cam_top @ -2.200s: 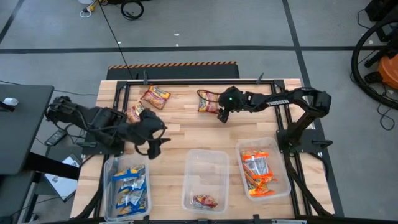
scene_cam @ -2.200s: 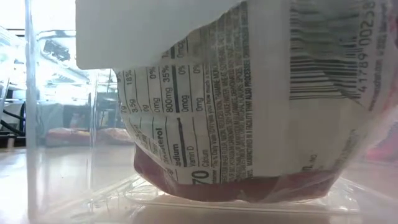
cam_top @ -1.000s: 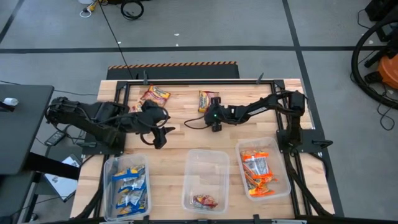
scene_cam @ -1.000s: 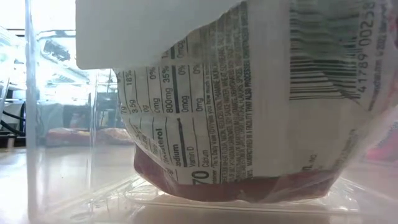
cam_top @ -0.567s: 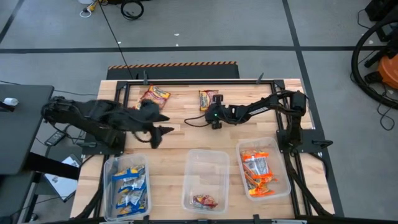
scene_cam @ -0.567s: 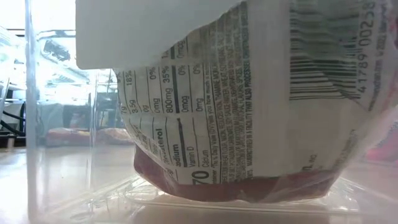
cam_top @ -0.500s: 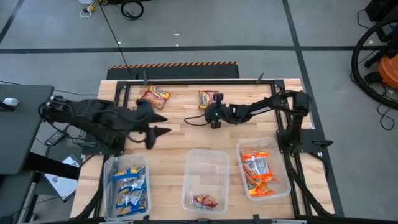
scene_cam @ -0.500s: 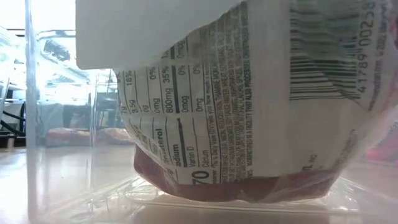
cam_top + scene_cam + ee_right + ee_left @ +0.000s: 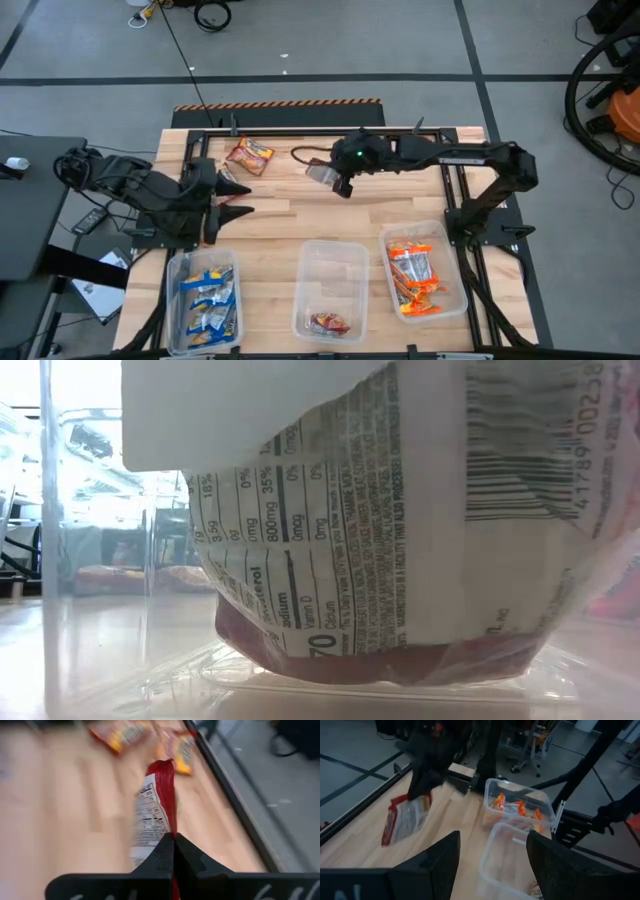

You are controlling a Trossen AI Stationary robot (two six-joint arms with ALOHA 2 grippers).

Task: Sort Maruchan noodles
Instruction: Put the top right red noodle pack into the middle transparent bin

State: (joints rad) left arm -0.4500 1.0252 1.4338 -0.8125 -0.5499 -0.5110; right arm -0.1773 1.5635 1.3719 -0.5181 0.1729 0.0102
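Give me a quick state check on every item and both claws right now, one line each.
Right claw: shut on a red packet, lifted over the table.
Left claw: open, empty, at the table's left side.
Loose packet: lying flat on the table's far side.
Left bin: holds blue-and-white packets.
Middle bin: holds one dark red packet.
Right bin: holds orange packets.

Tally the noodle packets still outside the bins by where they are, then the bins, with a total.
Packets lying on the table: 2
Held packet, in the shut jaws of the right gripper: 1
Clear bins: 3
Total: 6
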